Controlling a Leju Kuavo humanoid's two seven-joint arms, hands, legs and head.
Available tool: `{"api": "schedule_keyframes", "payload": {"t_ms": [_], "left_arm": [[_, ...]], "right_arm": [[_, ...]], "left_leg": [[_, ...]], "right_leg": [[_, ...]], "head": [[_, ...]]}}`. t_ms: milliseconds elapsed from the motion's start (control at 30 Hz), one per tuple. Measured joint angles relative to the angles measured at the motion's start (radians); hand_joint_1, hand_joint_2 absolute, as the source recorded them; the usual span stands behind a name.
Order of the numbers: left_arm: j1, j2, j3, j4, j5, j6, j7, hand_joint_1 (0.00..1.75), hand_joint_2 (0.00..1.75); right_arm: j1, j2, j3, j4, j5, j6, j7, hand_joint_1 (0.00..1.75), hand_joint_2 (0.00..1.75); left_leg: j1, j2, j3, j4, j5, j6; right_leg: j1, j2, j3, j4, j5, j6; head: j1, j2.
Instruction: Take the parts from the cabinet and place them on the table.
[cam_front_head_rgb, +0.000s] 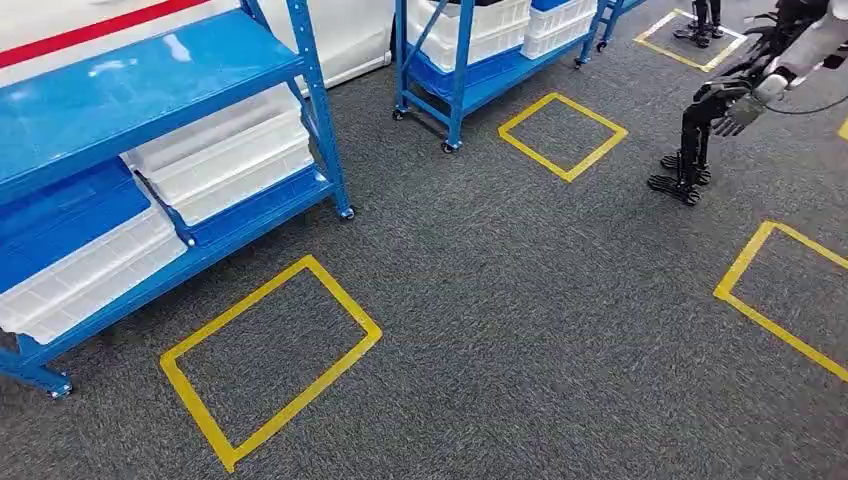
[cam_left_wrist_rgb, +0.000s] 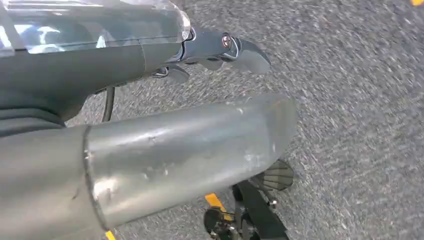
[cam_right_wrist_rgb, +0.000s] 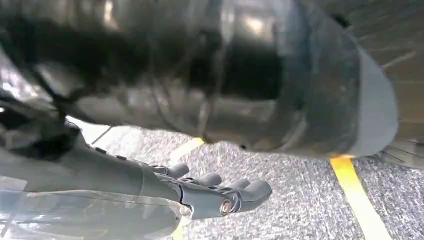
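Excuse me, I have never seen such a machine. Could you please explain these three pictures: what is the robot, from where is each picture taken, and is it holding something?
This is a two-legged humanoid robot with two arms and hands. The head view looks forward and down at grey carpet marked with yellow tape squares. A blue shelf rack stands on the left, holding white bins; a second rack stands farther back. Another robot stands at the far right. The other two pictures come from cameras at the wrists, looking down at the floor. They show the left hand and the right hand, both holding nothing, fingers loosely apart.
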Motion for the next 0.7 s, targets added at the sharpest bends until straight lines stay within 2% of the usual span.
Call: {"api": "schedule_keyframes", "payload": {"t_ms": [33,67,100,133,167,233,267,300,333,367,400,433,467,500,533,567,600,633,667,700], "left_arm": [[0.0,-0.001,0.0,0.0,-0.002,0.0,0.0,0.0,0.0],[-0.001,-0.002,0.0,0.0,-0.003,0.0,0.0,0.0,0.0],[-0.001,-0.002,-0.001,0.0,-0.003,0.0,0.0,0.0,0.0],[-0.004,-0.002,-0.001,0.0,-0.003,0.002,0.0,0.0,0.0],[-0.004,-0.002,-0.001,0.0,-0.003,0.003,0.0,0.0,0.0],[0.001,-0.003,-0.001,0.0,-0.003,0.003,0.0,0.0,0.0],[0.003,-0.003,-0.001,0.0,-0.003,0.004,0.0,0.0,0.0],[0.005,-0.005,-0.001,0.0,-0.003,0.006,0.0,0.0,0.0],[0.002,-0.005,-0.001,0.0,-0.003,0.006,0.0,0.0,0.0],[-0.003,-0.005,-0.001,0.0,-0.002,0.008,0.0,0.0,0.0],[-0.007,-0.005,-0.002,0.0,-0.002,0.008,0.0,0.0,0.0],[-0.008,-0.005,-0.002,0.0,-0.002,0.008,0.0,0.0,0.0],[-0.006,-0.006,-0.002,0.0,-0.003,0.008,0.0,0.0,0.0],[-0.002,-0.006,-0.002,0.001,-0.003,0.008,0.0,0.0,0.0],[0.0,-0.006,-0.002,0.001,-0.003,0.008,0.0,0.0,0.0],[0.0,-0.006,-0.002,0.001,-0.003,0.009,0.0,0.0,0.0],[-0.002,-0.006,-0.003,0.001,-0.003,0.01,0.0,0.0,0.0],[-0.007,-0.006,-0.005,0.001,-0.003,0.01,0.0,0.0,0.0],[-0.012,-0.006,-0.007,0.001,-0.003,0.01,-0.001,0.0,0.0],[-0.009,-0.006,-0.008,0.001,-0.003,0.011,-0.002,0.0,0.0]], "right_arm": [[0.0,-0.001,-0.002,0.001,0.0,0.0,0.0,0.0,0.0],[0.001,-0.002,-0.003,0.002,0.0,0.0,0.0,0.0,0.0],[0.002,-0.002,-0.004,0.002,0.0,0.0,0.001,0.0,0.0],[0.001,-0.002,-0.006,0.004,0.0,0.0,0.001,0.0,0.0],[0.0,-0.002,-0.006,0.004,0.0,0.0,0.0,0.0,0.0],[-0.003,-0.002,-0.007,0.004,0.002,0.0,0.002,0.0,0.0],[-0.002,0.0,-0.008,0.004,0.002,0.001,0.002,0.0,0.0],[-0.002,-0.001,-0.009,0.003,0.003,0.004,0.003,0.0,0.0],[0.0,0.0,-0.011,0.003,0.003,0.005,0.003,0.0,0.0],[0.003,0.0,-0.013,0.003,0.005,0.006,0.004,0.0,0.0],[0.005,0.0,-0.014,0.003,0.005,0.006,0.004,0.0,0.0],[0.006,0.0,-0.015,0.003,0.006,0.009,0.004,0.0,0.0],[0.006,0.0,-0.016,0.003,0.006,0.01,0.007,0.0,0.0],[0.005,0.0,-0.016,0.003,0.006,0.011,0.007,0.0,0.0],[0.005,0.0,-0.016,0.003,0.008,0.013,0.007,0.0,0.0],[0.004,0.0,-0.017,0.003,0.01,0.015,0.007,0.0,0.0],[0.004,0.0,-0.017,0.003,0.011,0.017,0.007,0.0,0.0],[0.005,0.0,-0.018,0.003,0.012,0.018,0.007,0.0,0.0],[0.005,0.0,-0.019,0.003,0.014,0.018,0.008,0.0,0.0],[0.003,0.0,-0.019,0.002,0.016,0.018,0.009,0.0,0.0]], "left_leg": [[0.002,-0.015,0.0,0.006,-0.002,-0.004],[0.004,-0.031,-0.001,0.012,-0.006,-0.009],[0.005,-0.04,-0.009,0.017,-0.01,-0.017],[0.001,-0.05,-0.012,0.03,-0.014,-0.026],[0.001,-0.059,-0.016,0.026,-0.009,-0.034],[0.008,-0.078,-0.023,0.02,-0.005,-0.049],[0.01,-0.083,-0.024,0.024,-0.006,-0.054],[0.008,-0.027,-0.033,0.047,-0.025,-0.053],[0.006,0.008,-0.059,0.099,-0.062,-0.054],[0.006,0.025,-0.093,0.172,-0.103,-0.057],[0.006,0.035,-0.132,0.254,-0.143,-0.059],[0.006,0.039,-0.16,0.317,-0.164,-0.061],[0.006,0.043,-0.163,0.334,-0.16,-0.06],[0.006,0.046,-0.14,0.299,-0.132,-0.059],[0.006,0.05,-0.105,0.236,-0.097,-0.056],[0.004,0.062,-0.052,0.142,-0.052,-0.052],[-0.001,0.103,-0.009,0.068,-0.024,-0.042],[-0.012,0.135,0.005,0.028,-0.034,-0.039],[-0.012,0.122,0.005,0.03,-0.033,-0.029],[-0.014,0.112,-0.004,0.027,-0.031,-0.026]], "right_leg": [[-0.004,0.005,0.034,-0.078,0.052,0.002],[-0.009,0.023,0.079,-0.176,0.104,0.003],[-0.016,0.075,0.103,-0.23,0.106,0.003],[-0.008,0.084,0.101,-0.239,0.104,0.0],[-0.009,0.068,0.099,-0.233,0.105,-0.005],[-0.002,0.05,0.099,-0.234,0.106,-0.02],[-0.009,0.037,0.099,-0.244,0.113,-0.031],[-0.007,0.024,0.101,-0.246,0.115,-0.039],[-0.005,0.013,0.098,-0.247,0.116,-0.047],[-0.001,-0.002,0.096,-0.247,0.115,-0.049],[0.002,-0.02,0.094,-0.247,0.114,-0.051],[0.005,-0.036,0.091,-0.246,0.113,-0.052],[0.007,-0.049,0.092,-0.246,0.113,-0.053],[0.009,-0.062,0.093,-0.246,0.112,-0.054],[0.01,-0.073,0.094,-0.246,0.111,-0.053],[0.011,-0.085,0.098,-0.246,0.109,-0.052],[0.013,-0.095,0.102,-0.246,0.107,-0.049],[0.02,-0.107,0.103,-0.241,0.103,-0.043],[0.02,-0.116,0.101,-0.243,0.104,-0.037],[0.019,-0.126,0.103,-0.243,0.103,-0.033]], "head": [[0.0,0.0],[0.0,0.0],[0.0,0.0],[0.0,0.0],[0.0,0.0],[0.0,0.0],[0.0,0.0],[0.0,0.0],[0.0,0.0],[0.0,0.0],[0.0,0.0],[0.0,0.0],[0.0,0.0],[0.0,0.0],[0.0,0.0],[0.0,0.0],[0.0,0.0],[0.0,0.0],[0.0,0.0],[0.0,0.0]]}}
